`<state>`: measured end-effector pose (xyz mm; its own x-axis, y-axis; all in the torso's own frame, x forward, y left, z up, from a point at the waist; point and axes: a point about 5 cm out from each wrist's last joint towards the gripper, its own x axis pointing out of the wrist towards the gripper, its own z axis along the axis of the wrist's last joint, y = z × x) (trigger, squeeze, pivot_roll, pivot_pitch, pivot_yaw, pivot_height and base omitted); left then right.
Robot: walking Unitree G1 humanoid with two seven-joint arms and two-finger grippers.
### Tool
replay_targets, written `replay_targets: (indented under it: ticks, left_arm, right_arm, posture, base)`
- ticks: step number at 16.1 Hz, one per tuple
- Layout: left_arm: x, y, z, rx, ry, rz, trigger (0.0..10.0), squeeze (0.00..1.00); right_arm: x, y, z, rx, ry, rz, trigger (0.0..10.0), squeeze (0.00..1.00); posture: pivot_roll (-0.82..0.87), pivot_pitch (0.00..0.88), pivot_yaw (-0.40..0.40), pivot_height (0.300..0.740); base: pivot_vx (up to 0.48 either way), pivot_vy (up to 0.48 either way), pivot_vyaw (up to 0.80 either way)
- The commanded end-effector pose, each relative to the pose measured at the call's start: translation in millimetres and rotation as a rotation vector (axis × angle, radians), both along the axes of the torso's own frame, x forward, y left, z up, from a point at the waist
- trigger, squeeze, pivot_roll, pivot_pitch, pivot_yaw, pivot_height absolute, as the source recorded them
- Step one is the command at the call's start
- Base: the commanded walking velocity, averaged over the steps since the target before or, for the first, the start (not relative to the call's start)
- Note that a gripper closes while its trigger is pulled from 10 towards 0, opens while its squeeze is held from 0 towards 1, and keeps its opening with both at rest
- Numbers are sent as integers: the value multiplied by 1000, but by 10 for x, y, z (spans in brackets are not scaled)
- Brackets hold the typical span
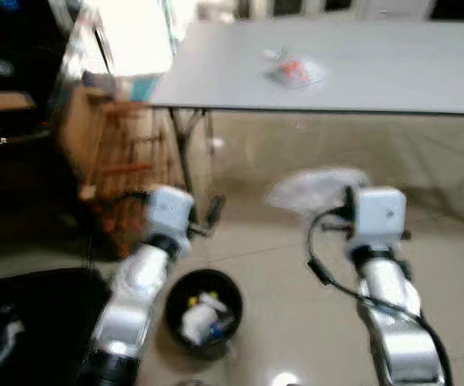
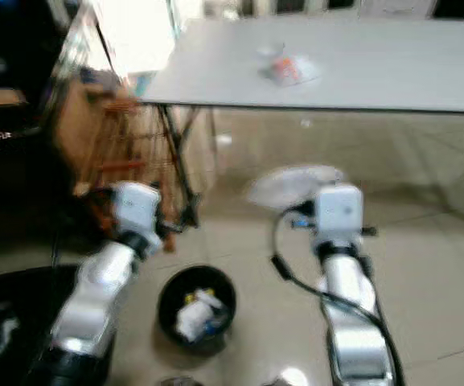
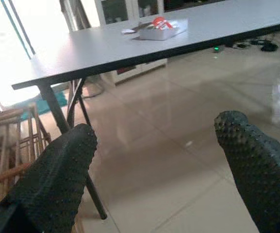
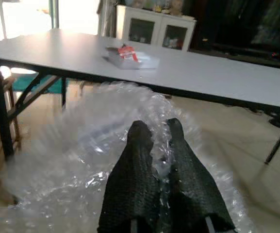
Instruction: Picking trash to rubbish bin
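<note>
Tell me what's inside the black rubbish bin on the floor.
The black rubbish bin holds crumpled white trash with a yellow bit. Anything beneath that pile is covered.

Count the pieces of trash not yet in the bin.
3: a sheet of bubble wrap pinched in the right gripper, and a plastic packet and a small white piece on the table. More may be hidden.

One table (image 1: 376, 72), one bin (image 1: 203, 314), two hands (image 4: 154, 141) (image 3: 154, 145)
</note>
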<state>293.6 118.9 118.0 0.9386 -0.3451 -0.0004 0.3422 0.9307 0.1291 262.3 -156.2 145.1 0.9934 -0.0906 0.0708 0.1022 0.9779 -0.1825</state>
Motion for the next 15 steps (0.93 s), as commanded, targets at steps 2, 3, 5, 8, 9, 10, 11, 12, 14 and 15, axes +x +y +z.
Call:
replay_targets:
  ticks: [2,3,5,8,9,10,11,12,14,15]
  left_arm:
    - [27,66,41,19,-17,17,10000,0]
    - [28,67,40,20,-17,17,10000,0]
    - [22,65,30,29,-17,14,10000,0]
    - [24,67,28,29,-16,16,10000,0]
    - [23,68,30,33,-19,15,10000,0]
    - [18,65,37,31,-25,9,10000,0]
    - [16,64,39,30,-27,8,10000,0]
    - [16,56,38,29,-29,6,10000,0]
    - [17,41,40,27,-30,4,10000,0]
    - [17,31,40,25,-31,2,10000,0]
  right_arm:
    - [17,48,68,13,-31,15,10000,0]
    - [20,55,73,13,-33,17,10000,0]
    - [27,72,72,13,-35,20,10000,0]
    - [39,69,67,15,-34,19,10000,0]
    - [42,71,64,16,-34,20,10000,0]
    - [50,73,63,16,-33,20,10000,0]
    - [54,75,64,16,-33,20,10000,0]
    - [58,75,70,15,-36,20,10000,0]
    - [57,71,69,13,-36,21,10000,0]
    - [57,67,68,12,-35,22,10000,0]
  posture:
    - [2,71,29,740]
    - [4,70,31,740]
    - [6,69,31,740]
    - [10,69,32,740]
    - [10,69,32,740]
    - [10,69,32,740]
    - [10,69,32,740]
    - [12,70,31,740]
    - [11,70,30,740]
    - [9,71,30,740]
  base:
    - [0,480,0]
    - [0,480,0]
    - [0,461,0]
    - [0,371,0]
    - [0,0,0]
    - [0,0,0]
    - [0,0,0]
    - [0,0,0]
    - [0,0,0]
    - [0,0,0]
